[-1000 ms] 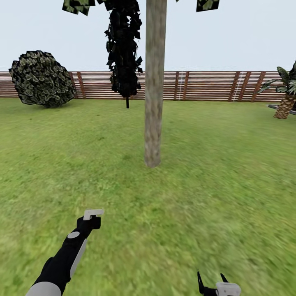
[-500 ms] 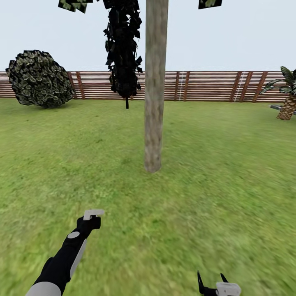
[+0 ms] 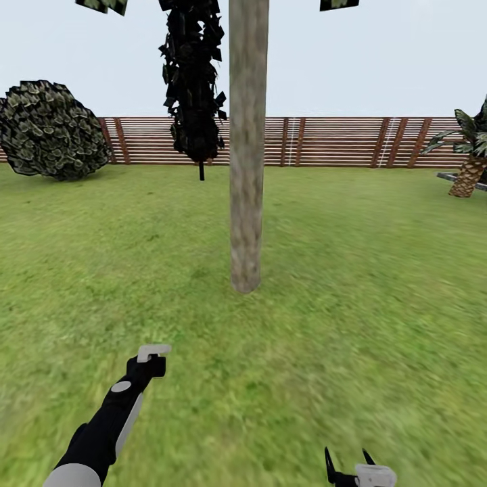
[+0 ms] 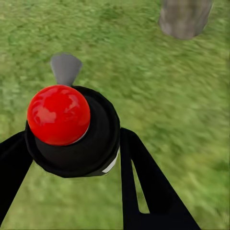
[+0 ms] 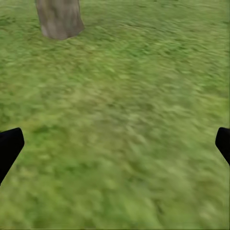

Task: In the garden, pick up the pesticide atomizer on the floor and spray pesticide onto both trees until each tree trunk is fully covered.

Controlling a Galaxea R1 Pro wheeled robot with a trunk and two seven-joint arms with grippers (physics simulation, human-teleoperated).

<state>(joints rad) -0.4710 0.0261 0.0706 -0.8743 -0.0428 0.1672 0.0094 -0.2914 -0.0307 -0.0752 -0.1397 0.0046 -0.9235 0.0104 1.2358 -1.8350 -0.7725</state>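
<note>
My left gripper is held out low over the lawn at the lower left, shut on the pesticide atomizer. In the left wrist view the atomizer is a black body with a red ball on it, clamped between the dark fingers, its grey nozzle towards the grass. A tree trunk, thick and mottled grey-brown, stands straight ahead; its base shows past the atomizer. My right gripper is open at the bottom edge with nothing in it, and the trunk base lies beyond it.
A brown slat fence closes the far side of the lawn. A round bush stands at the far left, a short palm at the far right. A dark ragged column of foliage hangs behind and left of the trunk.
The whole view has shifted: the trunk looks nearer and a little further left, and the bush has slid left. Both arms keep the same pose.
</note>
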